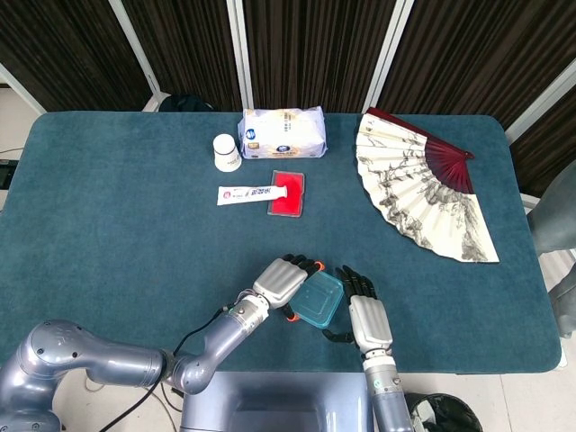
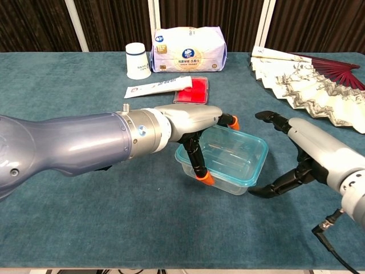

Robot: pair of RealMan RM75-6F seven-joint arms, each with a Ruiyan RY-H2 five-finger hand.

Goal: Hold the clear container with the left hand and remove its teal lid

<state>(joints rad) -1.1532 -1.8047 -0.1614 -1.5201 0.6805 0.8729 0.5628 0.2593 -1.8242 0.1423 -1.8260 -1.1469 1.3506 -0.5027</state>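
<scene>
The clear container [image 2: 228,165] with its teal lid [image 1: 319,301] sits near the table's front edge. My left hand [image 2: 191,123] grips it from its left side, with orange-tipped fingers [image 2: 203,176] wrapped over the front and back rims. My right hand [image 2: 311,154] is open just right of the container, fingers spread and curved toward it, thumb low near the front right corner; none of them touches it. In the head view the left hand [image 1: 283,282] and right hand [image 1: 364,313] flank the lid.
At the back stand a white paper cup [image 1: 226,152], a tissue pack [image 1: 282,133], a toothpaste tube [image 1: 251,193] and a red card [image 1: 288,193]. An opened paper fan [image 1: 418,180] lies at the right. The table's front edge [image 1: 432,370] is close behind my hands.
</scene>
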